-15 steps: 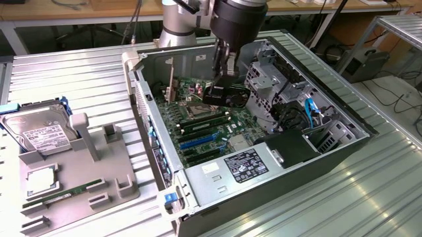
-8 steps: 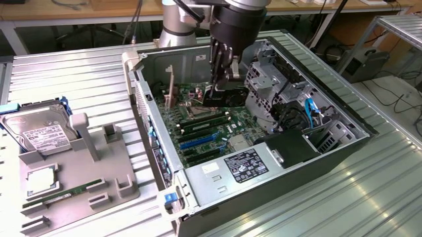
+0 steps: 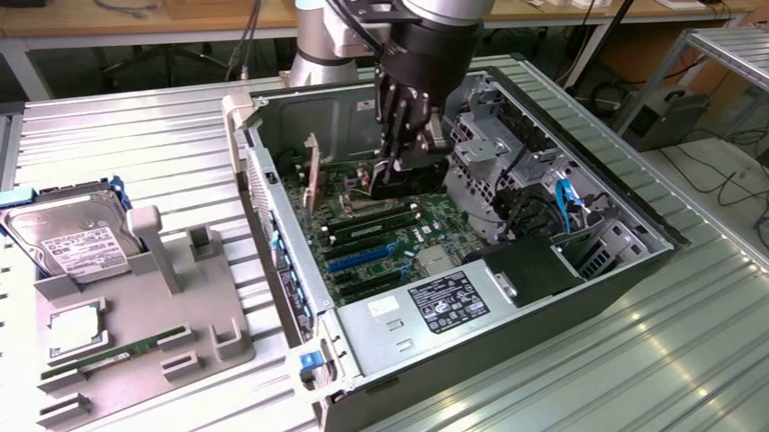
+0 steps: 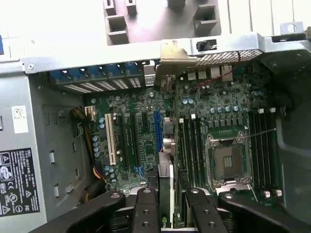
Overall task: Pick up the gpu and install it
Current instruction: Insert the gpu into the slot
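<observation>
While the gripper (image 3: pixel 398 175) reaches down into the open computer case (image 3: pixel 565 315), its jaws are clamped on the gpu (image 4: pixel 166 141), one finger on each face at the end far from the bracket (image 4: pixel 172 56); the card stands on edge over the motherboard (image 3: pixel 384 247), its long axis running from the case's slotted rear wall toward the drive bays, with the bracket end at the rear wall; seen edge-on from the wrist, it lies between a blue slot (image 4: pixel 156 128) and the memory slots (image 4: pixel 192 145); whether its lower edge sits in a slot is hidden by the card itself, and in the exterior view the arm covers much of it.

Lying on its side on the bench (image 3: pixel 673 360), the case holds the motherboard, a labelled power supply (image 3: pixel 445 301) and the drive cage; a grey tray (image 3: pixel 229 324) toward the bench's edge on the exterior view's left holds a hard drive (image 3: pixel 72 238) upright, a processor (image 3: pixel 72 328) lying flat and a green memory stick (image 3: pixel 121 351) standing on its long edge.
</observation>
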You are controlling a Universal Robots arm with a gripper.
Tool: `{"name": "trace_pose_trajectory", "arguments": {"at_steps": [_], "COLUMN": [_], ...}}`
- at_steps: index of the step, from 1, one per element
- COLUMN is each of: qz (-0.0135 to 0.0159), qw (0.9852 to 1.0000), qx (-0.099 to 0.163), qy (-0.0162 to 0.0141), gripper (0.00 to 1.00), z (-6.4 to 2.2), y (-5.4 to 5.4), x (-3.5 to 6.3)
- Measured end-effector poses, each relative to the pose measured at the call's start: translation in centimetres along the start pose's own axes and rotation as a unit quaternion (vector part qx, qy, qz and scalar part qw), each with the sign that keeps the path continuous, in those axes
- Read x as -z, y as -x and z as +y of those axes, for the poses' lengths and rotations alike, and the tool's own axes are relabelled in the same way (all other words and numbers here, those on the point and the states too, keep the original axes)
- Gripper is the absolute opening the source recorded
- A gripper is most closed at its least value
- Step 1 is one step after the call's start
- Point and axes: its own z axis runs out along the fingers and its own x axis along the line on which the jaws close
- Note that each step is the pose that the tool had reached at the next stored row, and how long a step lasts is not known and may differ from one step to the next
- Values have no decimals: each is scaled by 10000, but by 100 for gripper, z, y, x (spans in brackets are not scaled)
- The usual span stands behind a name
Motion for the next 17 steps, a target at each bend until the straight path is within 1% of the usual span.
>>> {"name": "trace_pose_trajectory", "arguments": {"at_steps": [1,3,5,6,7,10,15,17], "qz": [7,18,30,39,39,38,34,35], "qw": [9999,9993,9980,9968,9966,9966,9972,9974], "qx": [155,368,638,793,822,821,746,718], "qy": [2,5,9,12,12,12,10,5], "gripper": [26,26,26,26,26,26,26,26], "z": [-1,-1,-2,-3,-4,-3,28,37], "y": [0,0,-1,3,6,22,44,43], "x": [-12,-28,-53,-78,-96,-145,-237,-263]}}
